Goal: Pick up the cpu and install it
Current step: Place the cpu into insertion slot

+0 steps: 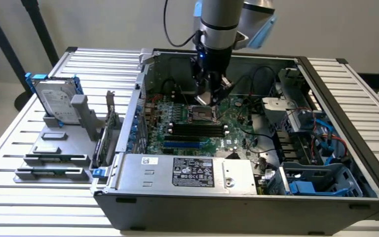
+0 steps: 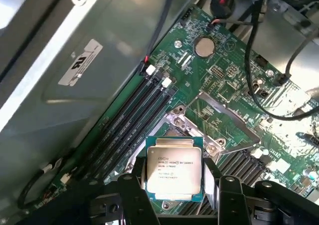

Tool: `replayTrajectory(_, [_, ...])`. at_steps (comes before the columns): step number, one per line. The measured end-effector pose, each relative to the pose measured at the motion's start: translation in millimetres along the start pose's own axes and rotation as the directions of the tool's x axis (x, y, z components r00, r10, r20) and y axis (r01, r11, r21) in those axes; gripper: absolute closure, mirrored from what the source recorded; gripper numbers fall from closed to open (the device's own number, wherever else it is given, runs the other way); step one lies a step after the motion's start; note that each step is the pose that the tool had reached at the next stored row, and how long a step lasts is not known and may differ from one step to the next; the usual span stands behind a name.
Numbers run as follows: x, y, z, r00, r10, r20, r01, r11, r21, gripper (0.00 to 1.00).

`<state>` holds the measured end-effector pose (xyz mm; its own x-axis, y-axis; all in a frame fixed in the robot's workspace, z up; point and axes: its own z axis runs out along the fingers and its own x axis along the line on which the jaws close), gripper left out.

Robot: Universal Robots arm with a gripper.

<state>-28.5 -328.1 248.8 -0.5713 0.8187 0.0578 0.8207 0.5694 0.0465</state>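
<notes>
Cpu (image 2: 173, 167), one, clamped in the jaws of the one gripper (image 1: 209, 97), over the socket (image 1: 201, 114) at the exterior view's centre; one hard drive (image 1: 56, 101) upper left.

Socket (image 1: 203, 114) open under hand (image 1: 208, 97); cables (image 2: 251, 93) close beside.

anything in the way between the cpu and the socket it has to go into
Nothing visible. The gripper holds the cpu by two opposite edges just above the socket on the motherboard, with no cable or part across the gap. The black cables run off to one side of the socket.
</notes>
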Motion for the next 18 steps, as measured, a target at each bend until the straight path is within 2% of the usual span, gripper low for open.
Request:
replayTrajectory(5, [-0.2,-0.2,4.2,0.9960,0.090,0.0039,-0.090,0.9960,-0.0054,0.45])
replayTrajectory(9, [-0.5,-0.4,7.9,0.9867,0.162,0.0068,-0.162,0.9867,-0.0100,0.45])
replayTrajectory(14, [-0.7,-0.6,12.5,0.9680,0.251,0.0098,-0.251,0.9680,-0.0160,0.45])
replayTrajectory(18, [-0.9,-0.7,16.0,0.9472,0.321,0.0118,-0.320,0.9471,-0.0210,0.45])
